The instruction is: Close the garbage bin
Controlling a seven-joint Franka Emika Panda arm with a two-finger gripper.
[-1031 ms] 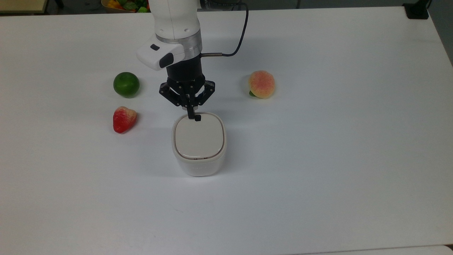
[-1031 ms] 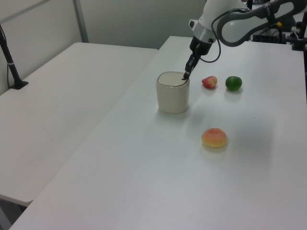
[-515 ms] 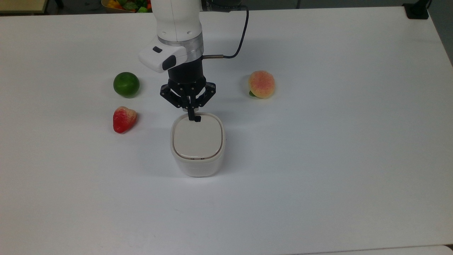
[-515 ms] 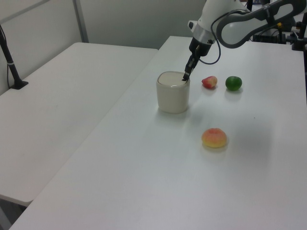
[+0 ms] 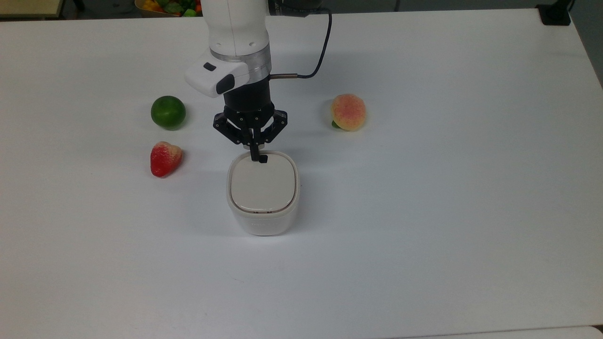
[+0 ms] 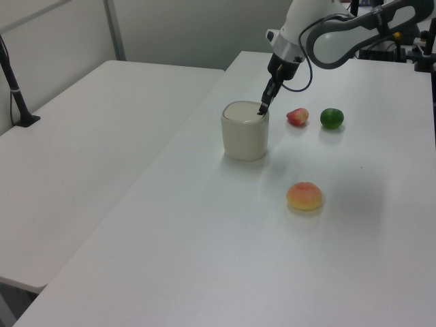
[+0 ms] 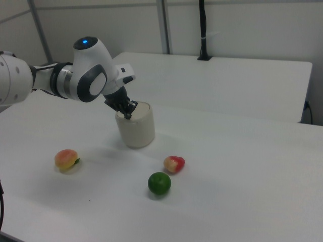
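Garbage bin (image 5: 263, 197), lid flat on top, stands mid-table (image 5: 424, 212). We see the gripper (image 5: 256, 157), fingers pressed together, touching the lid's far edge beside its black button (image 5: 264, 159). Strawberry (image 5: 164, 158) and lime (image 5: 168, 112) lie at the top view's left, peach (image 5: 348, 112) at the top view's right.

It looked like a robotics lab. A white arm (image 6: 340, 34) with a trailing black cable (image 5: 322, 42) stood on a broad white surface (image 5: 447, 188). Beside that surface was a second bare white one (image 6: 88, 136), with plain partition walls (image 7: 242, 30) and a black clamped post (image 7: 203, 30) behind it.
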